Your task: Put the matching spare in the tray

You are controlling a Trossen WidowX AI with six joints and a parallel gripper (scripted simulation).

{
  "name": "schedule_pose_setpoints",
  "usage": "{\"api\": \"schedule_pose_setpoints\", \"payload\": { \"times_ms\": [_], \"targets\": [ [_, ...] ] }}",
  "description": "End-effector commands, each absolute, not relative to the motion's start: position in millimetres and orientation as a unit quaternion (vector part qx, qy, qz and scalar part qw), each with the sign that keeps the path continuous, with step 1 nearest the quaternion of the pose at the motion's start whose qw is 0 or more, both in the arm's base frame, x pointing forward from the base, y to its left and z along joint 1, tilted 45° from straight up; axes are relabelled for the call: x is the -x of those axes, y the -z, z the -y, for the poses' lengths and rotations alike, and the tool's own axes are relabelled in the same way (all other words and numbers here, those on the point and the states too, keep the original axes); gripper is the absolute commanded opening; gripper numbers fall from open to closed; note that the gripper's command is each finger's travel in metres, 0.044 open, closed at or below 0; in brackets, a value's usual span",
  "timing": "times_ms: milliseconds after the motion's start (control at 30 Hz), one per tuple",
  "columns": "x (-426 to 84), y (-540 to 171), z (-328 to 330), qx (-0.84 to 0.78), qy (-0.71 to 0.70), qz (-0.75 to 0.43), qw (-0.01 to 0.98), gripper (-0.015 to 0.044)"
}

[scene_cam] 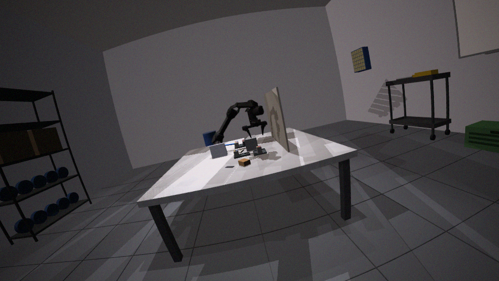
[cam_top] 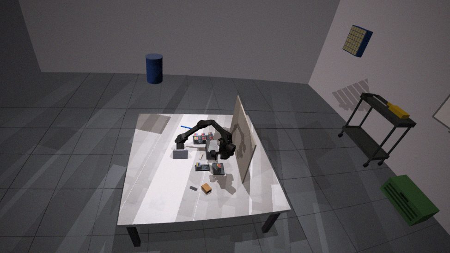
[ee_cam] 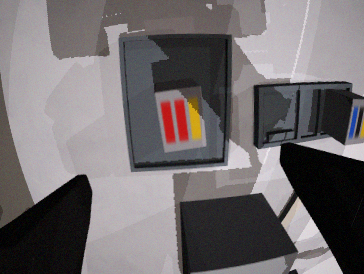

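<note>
A spare with two red bars and one yellow bar (ee_cam: 181, 120) (cam_top: 219, 165) (scene_cam: 258, 148) stands inside the dark tray (ee_cam: 126, 100) (cam_top: 215, 171), slightly turned to its walls. My gripper (ee_cam: 187, 169) (scene_cam: 256, 135) is open and empty, above the table and clear of the spare. A grey box (ee_cam: 225, 220) (cam_top: 213, 145) (scene_cam: 250, 143) stands beside the tray; no code on a mounted unit is readable. Several spares with coloured bars (cam_top: 203, 138) stand in the back rack.
A low rack (ee_cam: 258, 116) (cam_top: 206, 170) beside the tray holds one spare with blue, black and yellow bars (ee_cam: 356, 120) (cam_top: 197, 165). A tall board (cam_top: 243, 141) (scene_cam: 277, 120) stands close to the arm. A grey panel (cam_top: 180, 154) (scene_cam: 218, 150) and an orange block (cam_top: 206, 187) (scene_cam: 244, 162) are also there.
</note>
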State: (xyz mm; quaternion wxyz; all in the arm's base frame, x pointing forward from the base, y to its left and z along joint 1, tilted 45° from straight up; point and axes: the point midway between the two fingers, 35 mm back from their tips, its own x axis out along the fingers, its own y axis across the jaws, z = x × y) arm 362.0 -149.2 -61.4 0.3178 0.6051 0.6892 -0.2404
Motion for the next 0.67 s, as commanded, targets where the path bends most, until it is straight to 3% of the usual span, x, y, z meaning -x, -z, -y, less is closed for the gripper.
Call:
{"api": "schedule_pose_setpoints", "payload": {
  "times_ms": [0,633],
  "targets": [
    [-359.9,53.8,152.6,-0.598,0.239,-0.698,0.313,0.0440],
    [-361.4,58.2,152.3,-0.606,0.241,-0.688,0.318,0.0440]
  ]
}}
